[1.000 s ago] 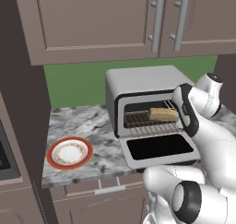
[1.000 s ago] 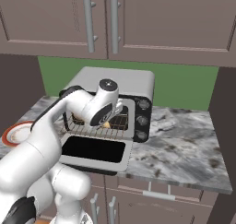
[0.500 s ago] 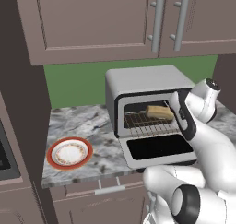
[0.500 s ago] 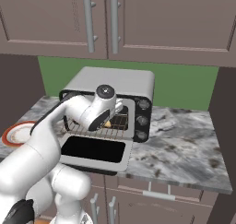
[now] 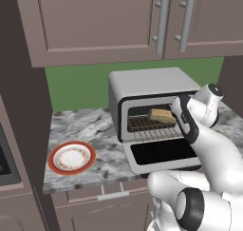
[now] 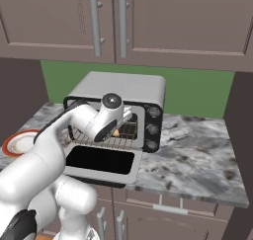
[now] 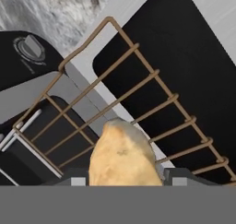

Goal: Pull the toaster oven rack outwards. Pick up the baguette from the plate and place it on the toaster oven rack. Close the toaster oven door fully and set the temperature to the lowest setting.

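The baguette (image 7: 120, 155) is seen held over the toaster oven rack (image 7: 133, 98), which is drawn out over the lowered toaster oven door (image 5: 163, 152); in the left base view the loaf is over the right part of the wire grid, at the mouth of the toaster oven (image 5: 151, 112). The gripper (image 5: 179, 112) is found directly at the loaf, and in the hand view the bread rises between the two finger tips at the bottom of the picture. The pads are judged to be pressed on the crust, though the tips are mostly cut off; the jaws are set about as wide as the loaf. The loaf's long axis is seen running away from the hand, across the bars of the rack, so it lies straight along the gripper's line of sight. It is judged that the placing step is near its end, and that the coming move turns on the loaf being carried a little further left and down onto the rack, without the bread being dragged along the bars. The plate (image 5: 72, 157) is left bare on the counter (image 5: 95, 130), well apart to the left of the oven. The knob panel (image 6: 153, 127) sits just right of the cavity, near the arm
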